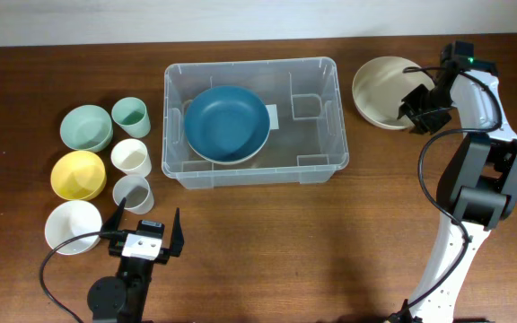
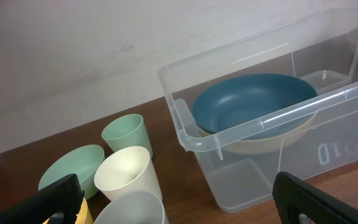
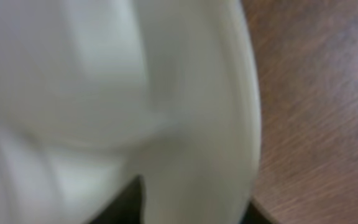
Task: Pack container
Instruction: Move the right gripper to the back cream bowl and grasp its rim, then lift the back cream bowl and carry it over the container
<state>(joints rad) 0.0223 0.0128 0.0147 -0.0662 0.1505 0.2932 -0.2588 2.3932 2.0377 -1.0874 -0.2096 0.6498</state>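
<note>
The container (image 1: 333, 135), a large clear plastic bin, stands at the table's middle back. A blue bowl (image 1: 227, 123) lies in its left half, nested in a pale bowl (image 2: 272, 140). To the right of the bin a beige bowl (image 1: 382, 90) rests on the table. My right gripper (image 1: 417, 108) is at that bowl's right rim. In the right wrist view the bowl wall (image 3: 166, 93) fills the space between the two dark fingers of the right gripper (image 3: 188, 208), closing on it. My left gripper (image 1: 148, 213) stands open near the front left, holding nothing, with the container (image 2: 185, 134) ahead of it.
Left of the bin stand a green cup (image 1: 130, 116), a cream cup (image 1: 131, 157) and a grey cup (image 1: 133, 192). Further left lie a green bowl (image 1: 86, 127), a yellow bowl (image 1: 78, 174) and a white bowl (image 1: 73, 226). The grey cup is just ahead of the left fingers.
</note>
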